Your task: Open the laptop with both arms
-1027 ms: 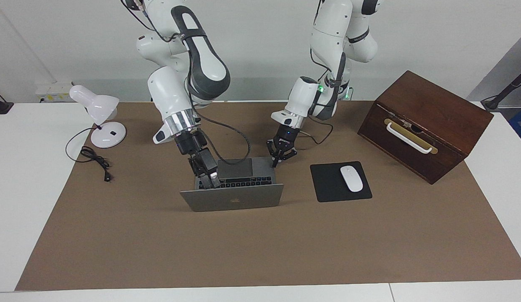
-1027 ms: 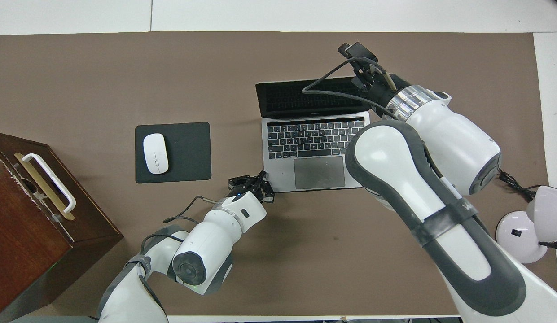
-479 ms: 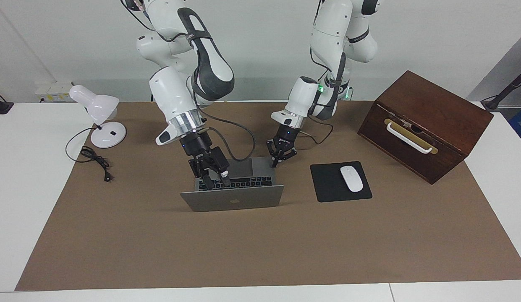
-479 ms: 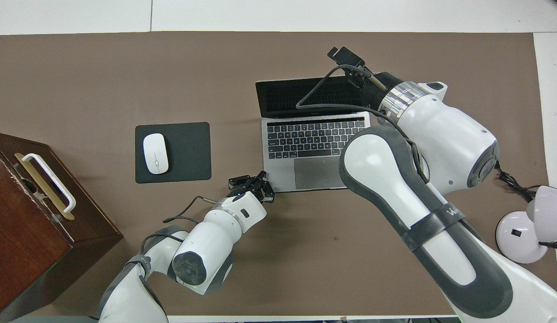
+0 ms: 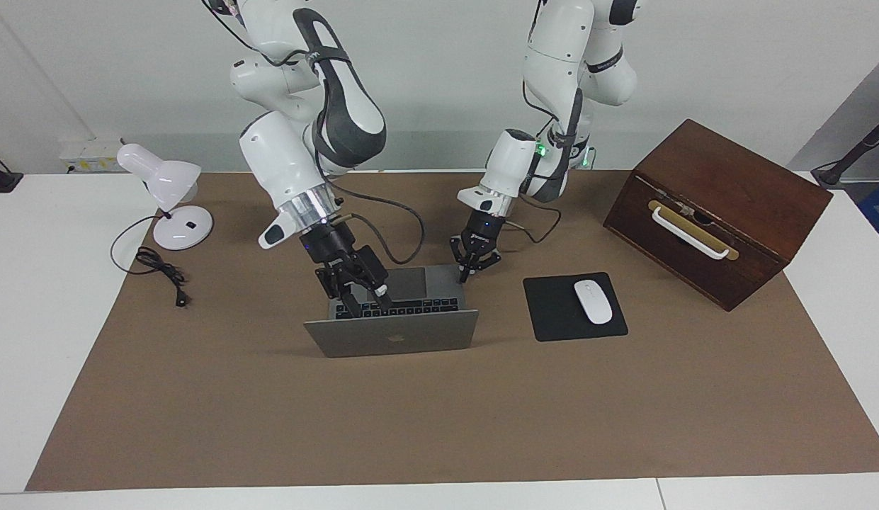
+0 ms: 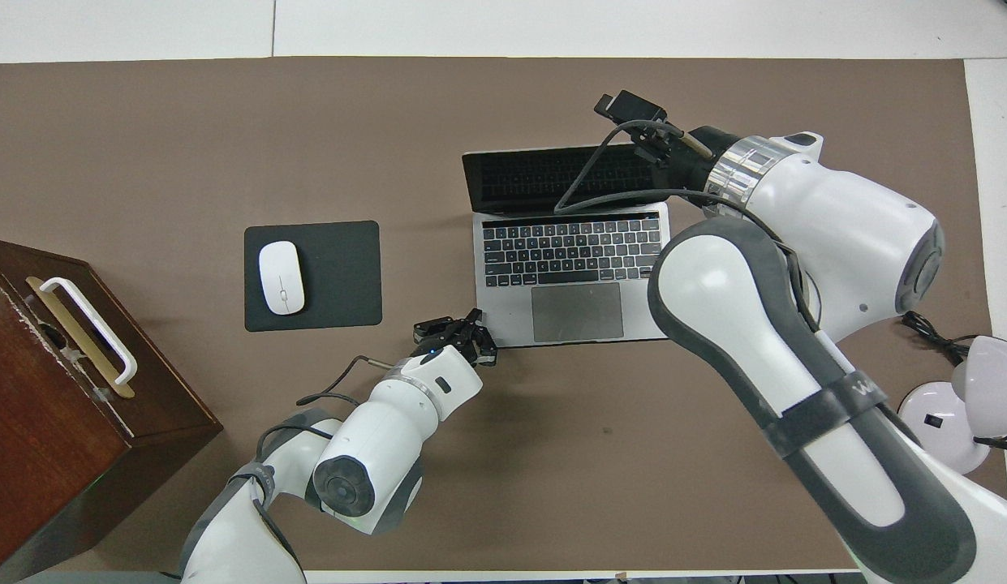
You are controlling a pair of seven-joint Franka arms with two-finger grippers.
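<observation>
Left gripper [image 5: 466,273], facing view: fingertips pinched together, empty, pressed on the laptop [image 5: 393,333] base corner nearest the robots, toward the mouse pad [image 5: 574,307]; right gripper [image 5: 365,301] hangs over the keyboard by the raised lid, can't tell its gap. Overhead view: laptop sits open mid-table on the brown mat [image 6: 227,146], left gripper [image 6: 471,345] at its near corner, right gripper [image 6: 645,134] over the lid's top edge.

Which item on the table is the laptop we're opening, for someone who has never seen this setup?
Start from the brown mat covering the table; the laptop sits near its middle, its base corner under the left gripper, with the right gripper over its keyboard. It is the thin silver-grey one, lid raised, unlike the flat black mouse pad beside it.
</observation>
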